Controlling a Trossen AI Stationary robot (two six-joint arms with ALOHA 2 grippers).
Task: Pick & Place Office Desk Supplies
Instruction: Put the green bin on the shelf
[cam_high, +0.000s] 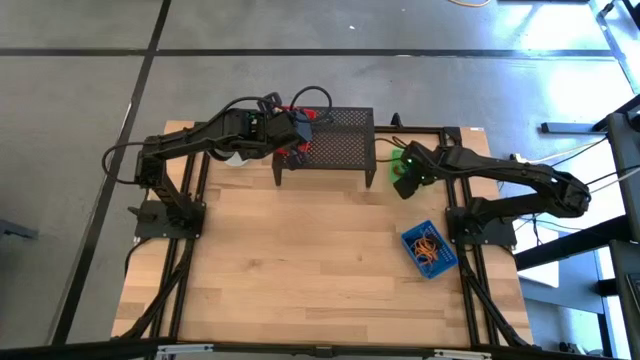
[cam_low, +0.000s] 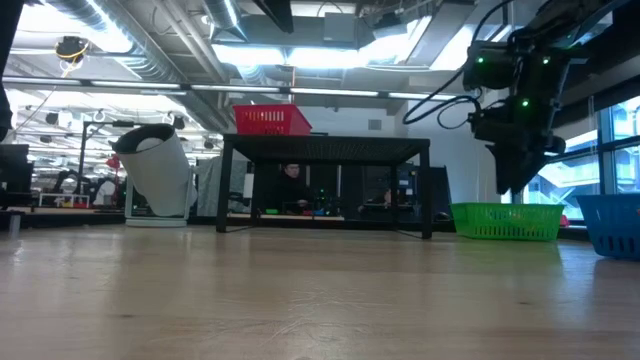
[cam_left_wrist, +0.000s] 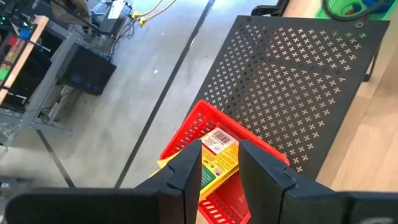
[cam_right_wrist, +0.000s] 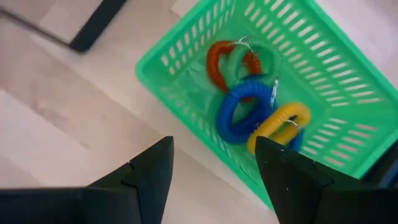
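A yellow printed packet (cam_left_wrist: 219, 154) lies in the red bin (cam_left_wrist: 186, 134), with a second yellow edge (cam_left_wrist: 165, 163) beside it. My left gripper (cam_left_wrist: 221, 149) is open and hovers above that bin (cam_high: 297, 112), which stands on the black mesh shelf (cam_high: 340, 140). Coiled loops in orange, green, blue and yellow (cam_right_wrist: 249, 102) lie in the green bin (cam_right_wrist: 180, 93). My right gripper (cam_right_wrist: 214, 146) is open and hangs in the air just beside the green bin (cam_low: 505, 220), above the table. More orange loops (cam_high: 430, 245) sit in the blue bin (cam_high: 412, 240).
The mesh shelf (cam_low: 325, 148) stands on legs at the table's far edge, carrying the red bin (cam_low: 270, 120). A white mug (cam_low: 158, 170) stands tilted to the shelf's left. The blue bin (cam_low: 610, 225) stands near the right edge. Bare wood covers the table's middle and near side.
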